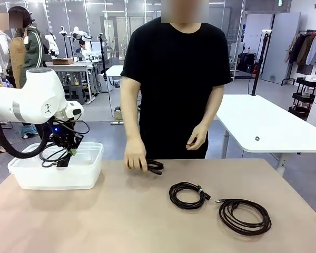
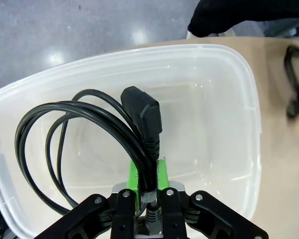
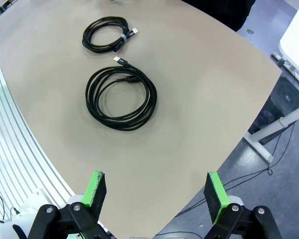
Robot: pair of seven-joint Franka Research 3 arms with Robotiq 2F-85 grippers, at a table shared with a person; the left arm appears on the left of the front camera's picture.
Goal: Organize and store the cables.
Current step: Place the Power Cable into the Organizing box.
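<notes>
My left gripper (image 2: pixel 148 173) clamps a coiled power cord (image 2: pixel 84 124) over the clear bin (image 2: pixel 229 74), placed to drop it inside. My right gripper (image 3: pixel 157 191) hovers wide open above two coiled cables (image 3: pixel 120 99); the person's hand (image 1: pixel 136 157) covers perhaps a third.

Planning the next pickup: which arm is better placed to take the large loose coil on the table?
Right: the right jaws stand open facing the large coil; the left jaws are shut on a power cable over the bin.

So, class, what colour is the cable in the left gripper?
The cable is black, clearest in the left wrist view.
</notes>
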